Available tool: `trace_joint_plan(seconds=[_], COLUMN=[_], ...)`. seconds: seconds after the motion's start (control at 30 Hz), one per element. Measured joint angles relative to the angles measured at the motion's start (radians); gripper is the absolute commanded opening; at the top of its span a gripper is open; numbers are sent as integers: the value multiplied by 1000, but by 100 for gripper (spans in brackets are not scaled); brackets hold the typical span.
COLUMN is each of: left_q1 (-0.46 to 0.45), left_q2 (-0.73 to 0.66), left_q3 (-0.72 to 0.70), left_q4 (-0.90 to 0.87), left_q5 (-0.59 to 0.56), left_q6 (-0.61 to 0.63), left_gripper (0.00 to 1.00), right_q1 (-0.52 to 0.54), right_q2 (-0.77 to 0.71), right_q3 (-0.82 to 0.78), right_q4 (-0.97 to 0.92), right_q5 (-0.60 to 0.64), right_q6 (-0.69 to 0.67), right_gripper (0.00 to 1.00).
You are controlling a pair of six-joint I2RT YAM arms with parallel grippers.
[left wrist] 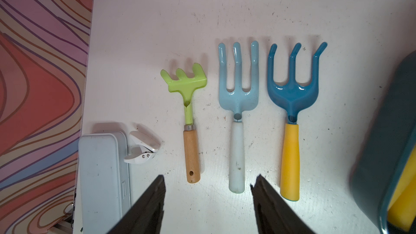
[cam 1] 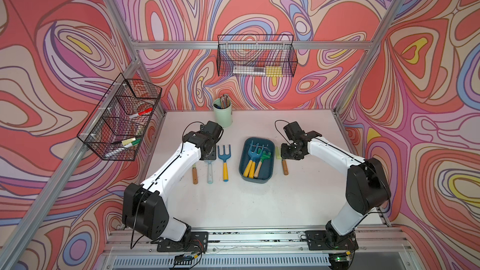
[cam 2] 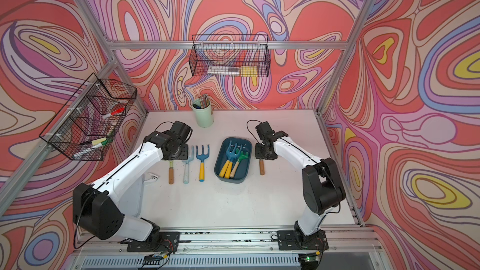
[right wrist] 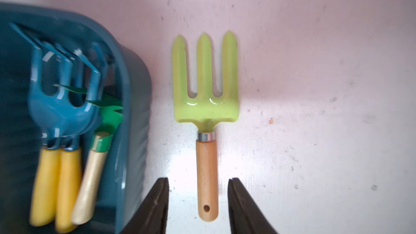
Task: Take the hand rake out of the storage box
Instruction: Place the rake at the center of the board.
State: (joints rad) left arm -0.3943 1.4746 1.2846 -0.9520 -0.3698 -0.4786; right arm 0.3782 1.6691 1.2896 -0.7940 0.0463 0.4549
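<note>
Seven hand tools are in sight: three inside the storage box (cam 1: 270,151) and four out on the white table (cam 1: 233,203). The box sits a little right of the table's middle, its long side running near to far. In it lie two blue-headed tools with yellow handles (right wrist: 56,187) and one green-headed tool with a pale wooden handle (right wrist: 90,176), all three with handles toward the near edge. Both blue heads have three thick prongs, and the green head is toothed. All three look like rakes, so I cannot tell which is the hand rake, but all three are inside the box. Left of the box, three tools lie side by side in a row. From left to right they are a lime rake with a wooden handle (left wrist: 191,154), a pale blue fork with a white handle (left wrist: 237,100) and a dark blue fork with a yellow handle (left wrist: 290,160). Just right of the box lies the fourth, a lime fork with a wooden handle (right wrist: 206,109). The left gripper (left wrist: 209,177) hangs over the row with its jaws wide apart and nothing between them. The right gripper (right wrist: 198,178) has its jaws parted on either side of the lime fork's handle, with a gap showing on each side. One pale green cup (cam 1: 222,118) of pencils stands at the far edge. Two black wire baskets hang on the walls, one at the back (cam 1: 255,59) and one on the left (cam 1: 119,118). One white case (left wrist: 103,181) and one small white clip (left wrist: 141,151) lie at the near left.
</note>
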Motion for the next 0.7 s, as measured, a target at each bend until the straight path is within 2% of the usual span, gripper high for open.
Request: trace_joint_plan(seconds=[0.13,0.3,0.47,0.7], left_q1=[0,0,0,0], left_q2=[1,18,19,19], left_q3=[1,24,27,27], left_q4=[-4,-18,-21,-20], left_q5=[0,3,12,28], left_q6=[0,-1,-1,-1], left_gripper=[65,65,65,65], right_q1=[56,241,377,414], right_q2=[-58,-40,89,268], right_q3=[75,193,312,354], right_q4=[-61,-121,-132,-119], right_q5=[52,108,141,150], right_q6=[101,264,412,550], right_gripper=[45,45,44,42])
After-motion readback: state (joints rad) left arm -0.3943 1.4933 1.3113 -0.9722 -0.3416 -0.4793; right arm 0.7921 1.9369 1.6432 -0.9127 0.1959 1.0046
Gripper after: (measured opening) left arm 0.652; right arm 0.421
